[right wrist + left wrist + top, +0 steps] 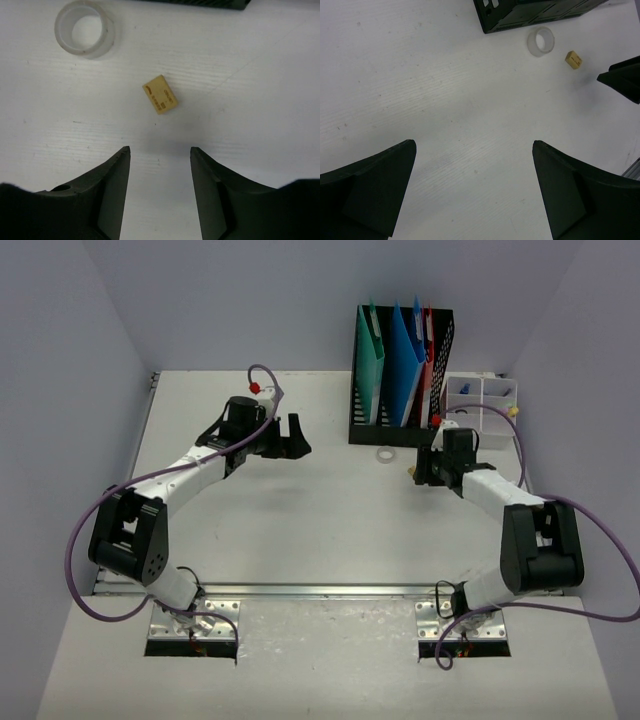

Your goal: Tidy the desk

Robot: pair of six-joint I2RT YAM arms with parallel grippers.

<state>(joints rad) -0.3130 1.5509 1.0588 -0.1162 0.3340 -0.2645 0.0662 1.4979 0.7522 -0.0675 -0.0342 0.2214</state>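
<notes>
The desk is a white tabletop with a metal rail along its front edge. A small yellow block lies on it just ahead of my open, empty right gripper, a short gap from the fingertips. The block also shows in the top view and the left wrist view. A clear tape ring lies to its left, near the file holder; it also shows in the top view. My left gripper is open and empty over bare desk, left of the ring.
A black mesh file holder with green, blue and red folders stands at the back. A clear compartment box sits to its right. The right gripper's tip shows at the left wrist view's right edge.
</notes>
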